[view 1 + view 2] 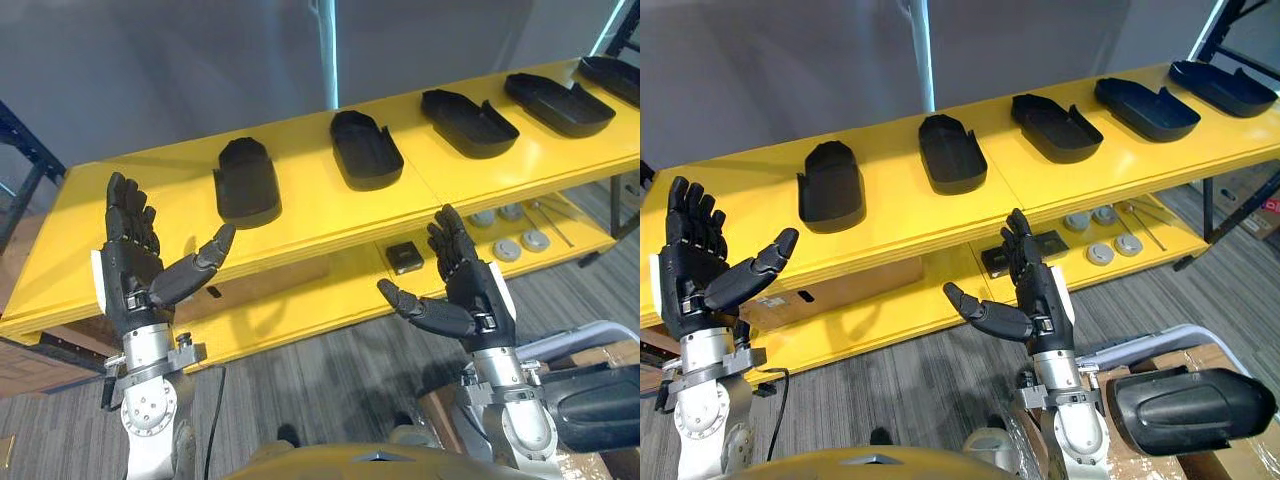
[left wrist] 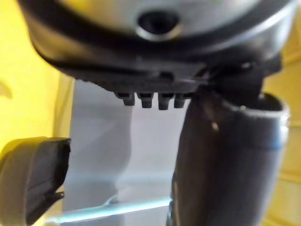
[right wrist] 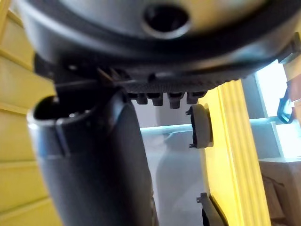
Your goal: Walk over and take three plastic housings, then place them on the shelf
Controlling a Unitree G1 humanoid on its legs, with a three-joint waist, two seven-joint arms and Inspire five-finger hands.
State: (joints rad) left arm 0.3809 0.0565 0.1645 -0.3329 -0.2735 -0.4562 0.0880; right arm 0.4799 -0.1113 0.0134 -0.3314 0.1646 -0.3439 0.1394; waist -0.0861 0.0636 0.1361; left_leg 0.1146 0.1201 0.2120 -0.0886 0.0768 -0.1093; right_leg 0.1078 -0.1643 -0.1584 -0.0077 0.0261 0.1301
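Left hand (image 1: pixel 130 275) and right hand (image 1: pixel 482 297) both released, empty, raised before the yellow shelf (image 1: pixel 310 215) whose top board carries five plastic housings (image 1: pixel 247 182); recommend squaring up and spreading fingers (image 1: pixel 128 212) wide before gripping one.

Likely a workshop or factory floor: a long yellow shelf (image 1: pixel 305 195) carries a row of identical black housings (image 1: pixel 246 180). Round metal parts (image 1: pixel 507 250) lie on its lower level at 3 o'clock.

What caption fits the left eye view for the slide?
Left hand and right hand raised open before yellow shelf holding five black housings.
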